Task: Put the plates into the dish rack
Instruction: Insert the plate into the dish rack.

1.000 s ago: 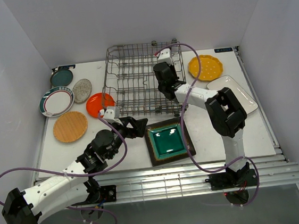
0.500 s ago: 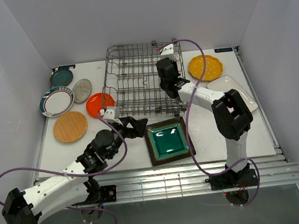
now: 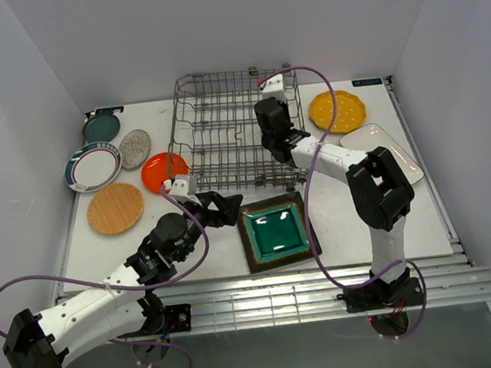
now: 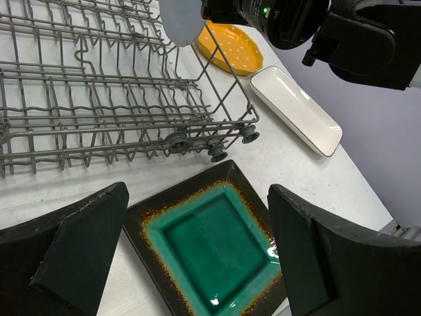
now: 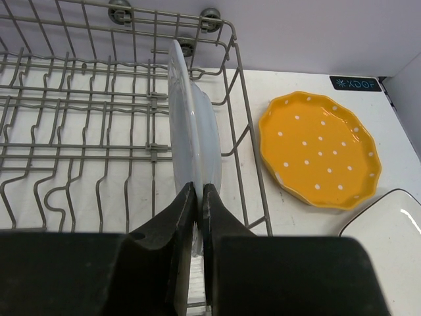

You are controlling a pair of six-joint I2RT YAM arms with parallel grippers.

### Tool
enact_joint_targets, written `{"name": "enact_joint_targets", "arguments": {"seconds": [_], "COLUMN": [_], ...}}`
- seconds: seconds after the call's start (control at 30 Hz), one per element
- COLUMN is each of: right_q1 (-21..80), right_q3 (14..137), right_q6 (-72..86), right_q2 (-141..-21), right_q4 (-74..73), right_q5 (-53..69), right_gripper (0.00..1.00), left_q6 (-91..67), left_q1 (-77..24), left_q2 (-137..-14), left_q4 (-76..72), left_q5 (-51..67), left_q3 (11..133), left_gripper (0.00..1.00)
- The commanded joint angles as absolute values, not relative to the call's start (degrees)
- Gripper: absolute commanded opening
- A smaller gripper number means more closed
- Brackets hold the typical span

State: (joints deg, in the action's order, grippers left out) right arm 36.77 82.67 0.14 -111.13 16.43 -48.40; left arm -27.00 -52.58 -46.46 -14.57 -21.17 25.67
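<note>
Right claw (image 5: 197, 187) slightly farther; "XDOF" label (image 5: 355, 83)

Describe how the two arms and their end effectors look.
The left arm and right arm are white links with black joint housings. The left end effector and right end effector each have two thick black wedge-shaped fingers. A loose purple cable runs along each arm.

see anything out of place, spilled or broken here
Nothing stands out: the right hand holds a pale blue plate on edge at the dish rack, and the other plates lie flat on the table.
</note>
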Motion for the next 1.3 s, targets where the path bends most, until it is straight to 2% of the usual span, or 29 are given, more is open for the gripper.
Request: {"name": "enact_joint_targets", "arguments": {"seconds": [0.0, 1.0, 1.07, 1.2, 1.27], "right_q1": [37.1, 37.7, 37.7, 37.7, 37.6], "right_q3": [84.9, 86.7, 86.8, 86.9, 86.9], "right_q6": [1.9, 12.3, 13.1, 13.9, 14.1], "right_q2": [-112.1, -117.5, -117.4, -117.5, -117.4], "right_q4": [20.8, 15.6, 14.9, 14.3, 14.2], "right_q5": [-49.7, -47.5, -47.5, -47.5, -47.9], "right_gripper": [0.08, 0.08, 0.09, 0.23, 0.24], "left_q6": [-26.9, -27.0, -27.1, -27.1, -27.1], "left_q1": [-52.4, -52.3, -52.4, -52.4, -52.4], "left_q2": [-46.0, -46.2, -46.2, -46.3, -46.3], "left_q4": [-14.2, -14.3, -14.3, -14.3, -14.3], "left_q5": [-21.2, -20.9, -20.9, -20.9, -20.9], "left_q3": [27.7, 27.7, 27.7, 27.7, 27.7], "left_gripper": [0.98, 0.98, 0.98, 0.98, 0.98]}}
